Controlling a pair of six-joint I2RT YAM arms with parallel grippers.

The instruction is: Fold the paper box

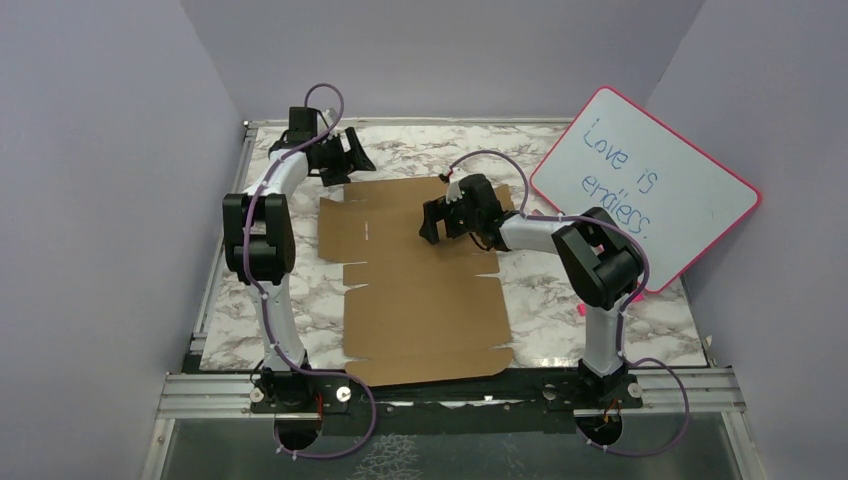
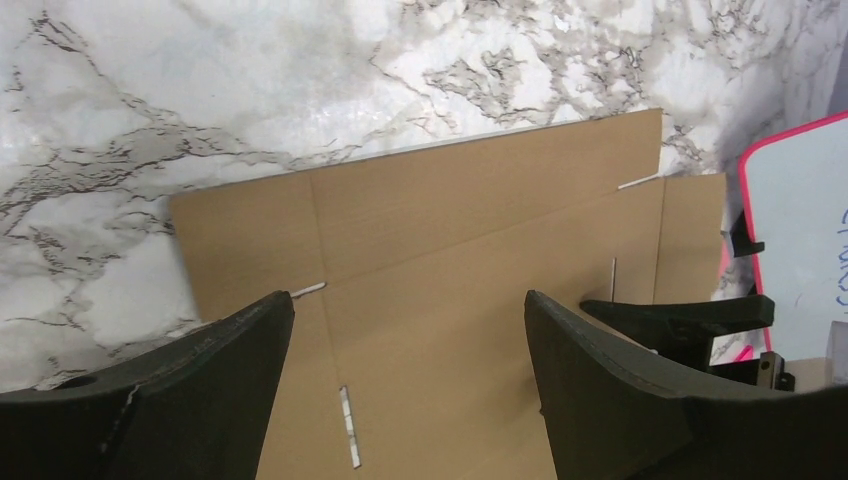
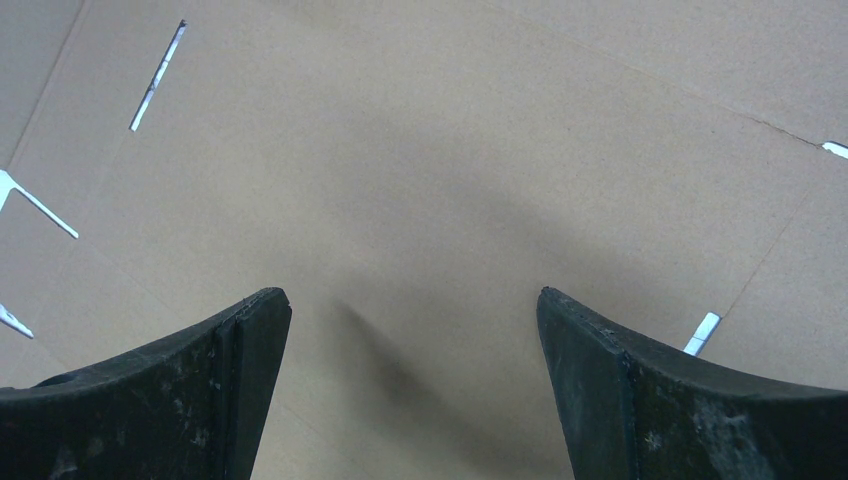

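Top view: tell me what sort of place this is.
Probably a robot lab test cell, not a home: plain walls box in a marble-patterned table with a metal rail at its near edge, the left arm and right arm bolted there. A flat paper box lies on the table.

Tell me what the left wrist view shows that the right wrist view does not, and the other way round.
Only the left wrist view: the marble table, the far edge of the cardboard sheet, the pink-rimmed whiteboard, and the left gripper. Only the right wrist view: cardboard filling the whole background. Both: flat brown cardboard with slits, and open jaws holding nothing.
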